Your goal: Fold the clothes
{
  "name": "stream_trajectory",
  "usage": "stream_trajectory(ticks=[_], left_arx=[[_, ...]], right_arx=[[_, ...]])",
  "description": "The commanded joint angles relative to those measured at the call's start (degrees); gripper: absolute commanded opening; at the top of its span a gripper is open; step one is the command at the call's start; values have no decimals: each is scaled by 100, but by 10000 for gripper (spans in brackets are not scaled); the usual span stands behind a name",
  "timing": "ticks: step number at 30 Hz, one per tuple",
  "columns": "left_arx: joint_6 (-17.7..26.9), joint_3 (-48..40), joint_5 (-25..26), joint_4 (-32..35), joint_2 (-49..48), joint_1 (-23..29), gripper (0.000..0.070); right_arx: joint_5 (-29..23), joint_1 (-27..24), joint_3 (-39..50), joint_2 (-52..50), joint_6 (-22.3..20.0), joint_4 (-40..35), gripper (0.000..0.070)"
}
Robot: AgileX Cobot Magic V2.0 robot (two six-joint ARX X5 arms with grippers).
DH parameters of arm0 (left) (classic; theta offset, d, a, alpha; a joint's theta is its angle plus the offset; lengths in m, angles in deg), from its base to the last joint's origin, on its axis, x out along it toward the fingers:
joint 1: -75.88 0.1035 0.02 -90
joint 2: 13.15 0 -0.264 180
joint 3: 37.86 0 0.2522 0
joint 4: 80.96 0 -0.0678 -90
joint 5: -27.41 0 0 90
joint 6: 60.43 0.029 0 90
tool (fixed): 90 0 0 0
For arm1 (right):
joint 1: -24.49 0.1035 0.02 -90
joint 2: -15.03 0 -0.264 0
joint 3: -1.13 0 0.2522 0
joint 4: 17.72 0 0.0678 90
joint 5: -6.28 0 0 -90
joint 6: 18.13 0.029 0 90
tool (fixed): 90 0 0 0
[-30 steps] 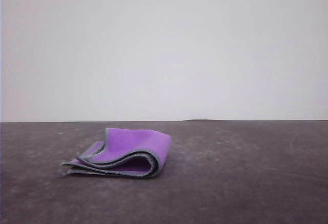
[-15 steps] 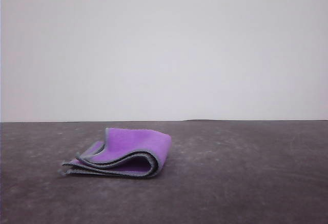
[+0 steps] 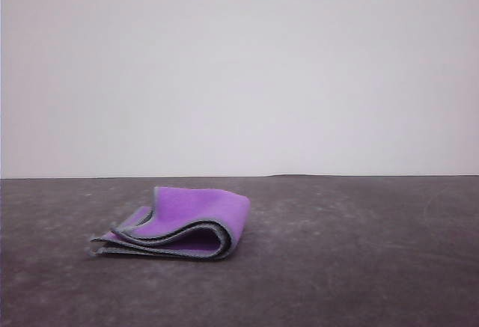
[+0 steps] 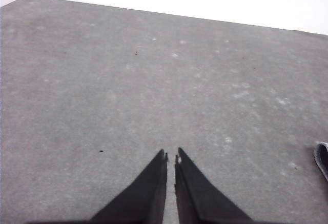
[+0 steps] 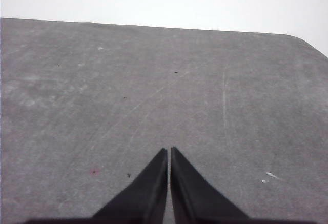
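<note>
On left half of grey worktop [image 3: 359,267], near front: cloth [image 3: 183,222] lies folded in stacked layers, purple face out, grey stitched edging marking open edges at left, rounded fold at right. Stack looks settled; folding judged essentially done. Left claw [image 4: 170,155] and right claw [image 5: 169,150]: tips closed together, holding nothing, over bare worktop, apparently clear of cloth so stack lies undisturbed.

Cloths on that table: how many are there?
1. A folded purple cloth with grey edging lies on the dark table, left of centre in the front view. No other cloth is visible.
</note>
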Motion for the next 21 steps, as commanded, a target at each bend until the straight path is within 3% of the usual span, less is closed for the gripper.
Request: stream_trajectory(ticks=[1, 21], left_arx=[[-2, -94, -13, -56, -4, 0, 17], [-2, -94, -13, -56, -4, 0, 17]], right_arx=[[-7, 4, 28, -11, 61, -82, 3], [-7, 4, 28, -11, 61, -83, 3]])
